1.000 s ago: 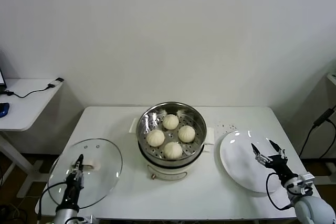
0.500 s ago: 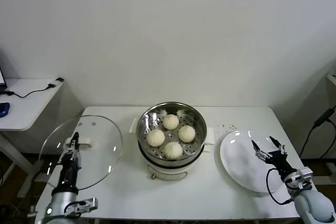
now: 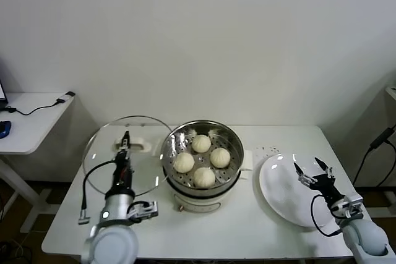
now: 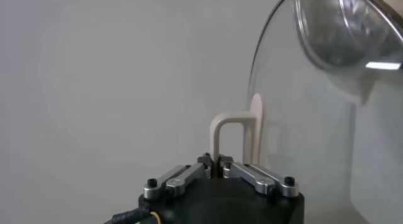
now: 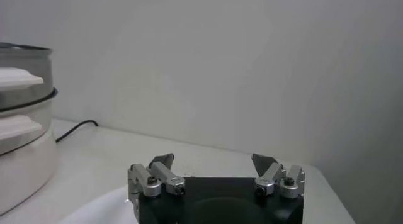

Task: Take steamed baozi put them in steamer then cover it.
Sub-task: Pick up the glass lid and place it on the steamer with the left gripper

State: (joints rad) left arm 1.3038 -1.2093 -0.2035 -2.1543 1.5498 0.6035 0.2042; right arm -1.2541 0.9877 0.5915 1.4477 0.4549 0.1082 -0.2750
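All four baozi (image 3: pixel 202 160) sit in the steamer (image 3: pixel 201 159), so loading looks done; what is left, I judge, is the covering. The cover (image 3: pixel 127 156) hangs in the air, held roughly level, its glass between my left claw (image 3: pixel 125 147) and the steamer, its rim already over the steamer's left edge. My left claw is clamped tight on the cover's handle (image 4: pixel 236 138), pinching the thin loop from the side. To finish, I would carry it across, keep it level and lower it onto the rim. My right claw (image 3: pixel 315 172) idles far off over the bare plate (image 3: pixel 281 196), fingers spread wide, gripping nothing.
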